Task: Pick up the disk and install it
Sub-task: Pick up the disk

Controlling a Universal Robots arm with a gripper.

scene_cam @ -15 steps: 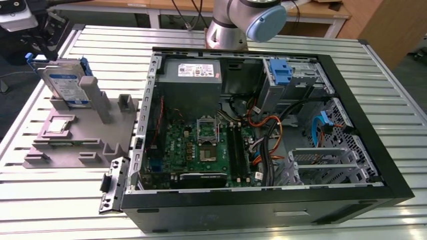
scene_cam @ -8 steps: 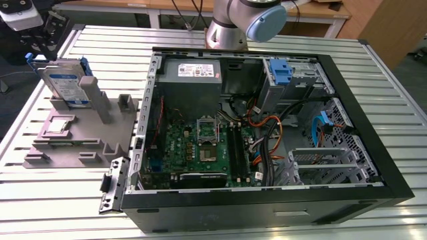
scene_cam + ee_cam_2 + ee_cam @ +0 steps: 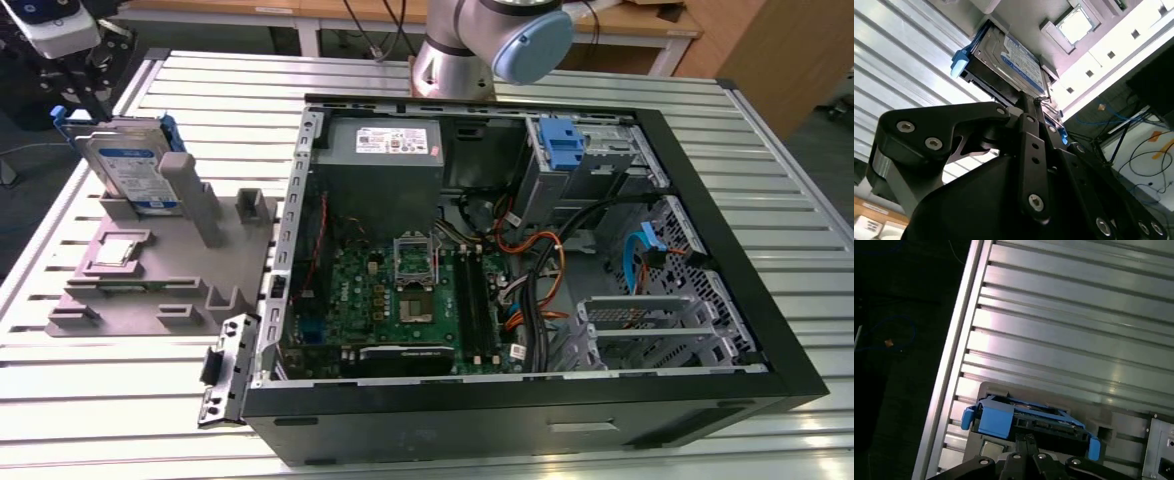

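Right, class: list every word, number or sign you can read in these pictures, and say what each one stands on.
Disk label, blue and white: print too small to read in the exterior view, blurred in the second wrist view.
Power supply label, white: too small to read.
Case front sticker: too small to read.
No other text can be read.
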